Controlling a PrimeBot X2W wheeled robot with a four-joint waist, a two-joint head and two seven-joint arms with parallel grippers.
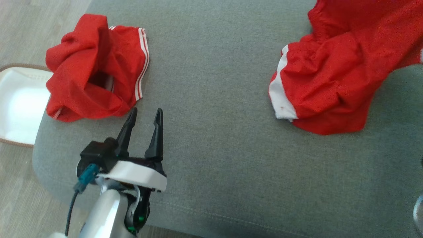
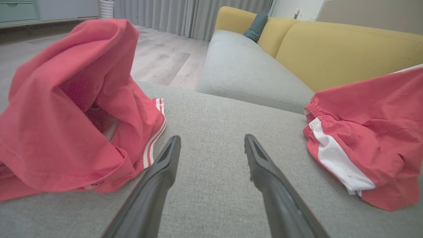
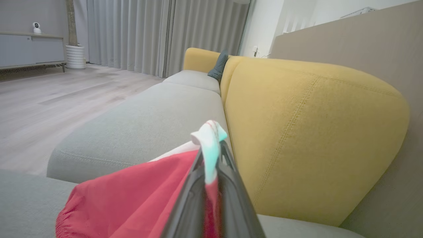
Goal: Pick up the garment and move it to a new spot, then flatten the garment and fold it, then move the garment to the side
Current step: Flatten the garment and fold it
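Note:
Two crumpled red garments lie on the grey seat cushion [image 1: 214,138]. The one with thin white stripes [image 1: 96,69] sits at the left edge, bunched up with a hollow in its middle. My left gripper [image 1: 145,114] is open just in front of its near right corner, nothing between its fingers; in the left wrist view the left gripper [image 2: 211,140] points past that striped garment [image 2: 66,132]. The other garment [image 1: 333,82], with a broad white band, runs off the top right. My right gripper [image 3: 211,148] is shut on the white-trimmed edge of this garment [image 3: 138,195].
A white, brown-rimmed object [image 1: 19,102] lies on the wooden floor beside the cushion's left edge. The yellow sofa backrest [image 3: 297,125] rises behind the seat. Bare grey cushion stretches between the two garments.

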